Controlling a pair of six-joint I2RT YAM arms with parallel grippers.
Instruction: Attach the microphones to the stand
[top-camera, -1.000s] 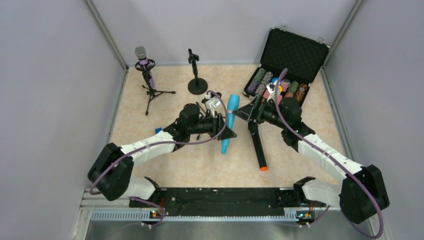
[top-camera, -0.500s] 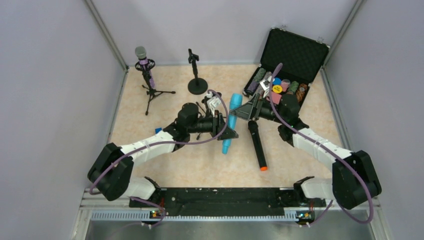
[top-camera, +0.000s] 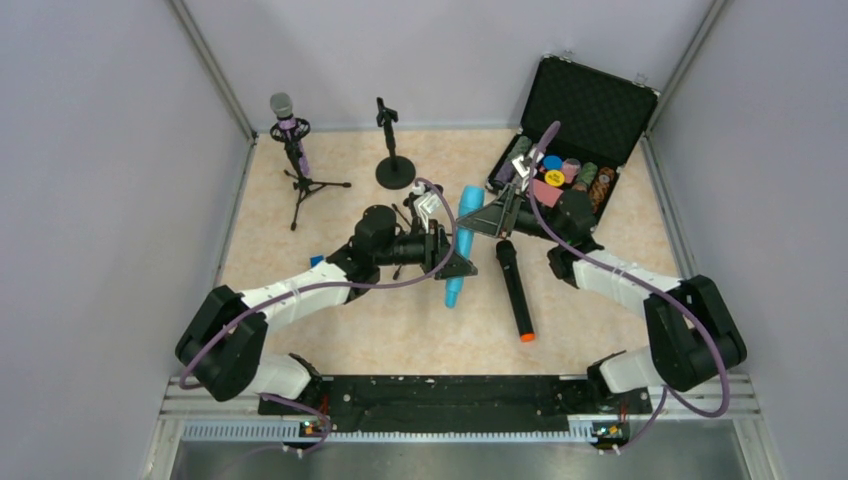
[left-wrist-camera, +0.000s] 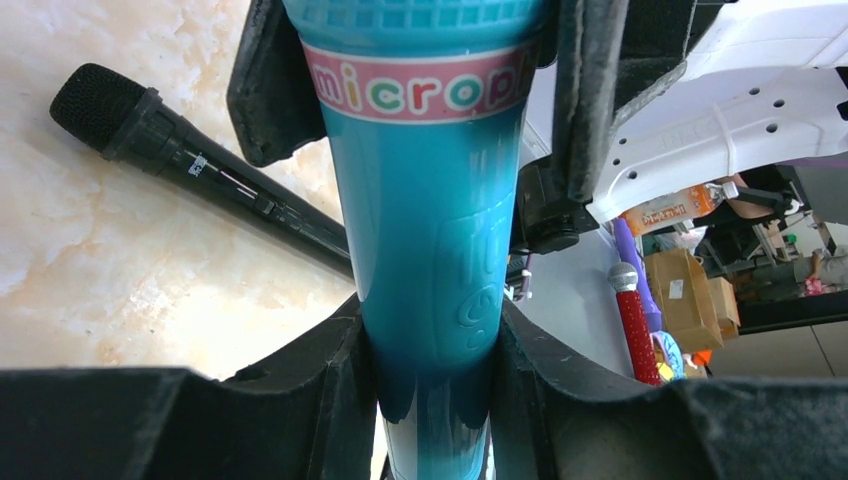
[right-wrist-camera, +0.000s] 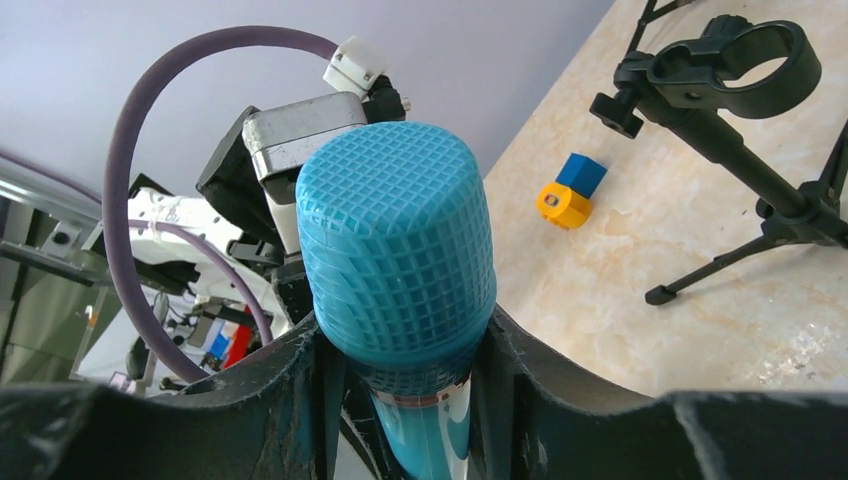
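Beige marbled tabletop (top-camera: 300, 330) fills most of what we see from above, with an open black case (top-camera: 590, 100) of coloured items at its far right corner. Both arms reach in toward the middle and meet on one thing. The left gripper (top-camera: 455, 262) is clamped around the body of the light blue microphone (left-wrist-camera: 430, 220), its fingers pressed to both sides of the shaft below the lettered band. The right gripper (top-camera: 478, 218) is closed on the same microphone at the lettered band just below its mesh head, and from its wrist camera we see a finger tight against each side. Held between the two, the microphone hangs above the table at its centre, head toward the far side. At the far left a tripod stand (top-camera: 300, 185) carries the purple microphone (top-camera: 285, 115), upright with its silver head on top. Near it a round-base stand (top-camera: 394, 170) stands bare. The black microphone (top-camera: 513, 290) lies flat just right of the grippers, orange end toward us. Two small blocks (right-wrist-camera: 570, 195), blue and orange, lie touching each other on the table.
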